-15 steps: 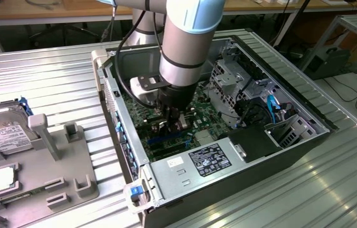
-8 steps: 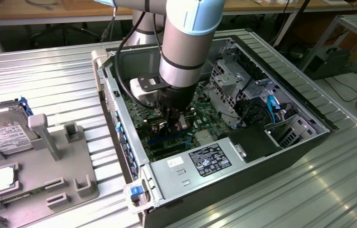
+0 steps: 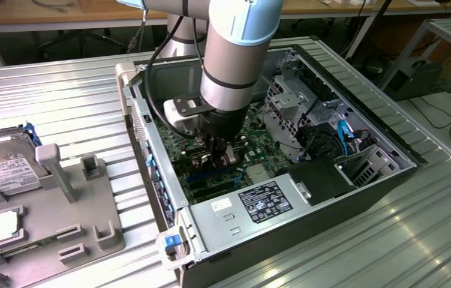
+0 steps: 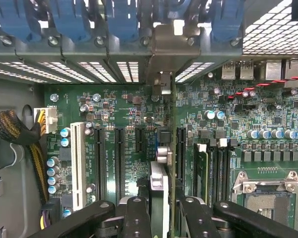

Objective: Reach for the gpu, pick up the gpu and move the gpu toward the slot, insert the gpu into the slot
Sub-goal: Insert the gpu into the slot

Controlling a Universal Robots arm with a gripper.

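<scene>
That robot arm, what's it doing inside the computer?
The arm's tool is holding the gpu on edge, a thin green card, low over the motherboard inside the open computer case. The card's metal end reaches the case's back wall. Whether it sits fully in its slot can't be told.

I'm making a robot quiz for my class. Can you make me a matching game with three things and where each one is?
Things:
1. boxy silver hard drive with white label
2. thin dark green gpu card
3. long white plastic connector strip

Places:
A. flat on the green motherboard
B. on edge between the black jaws
C. on the grey plastic tray outside the open computer case

Pairs: 1-C, 2-B, 3-A
</scene>
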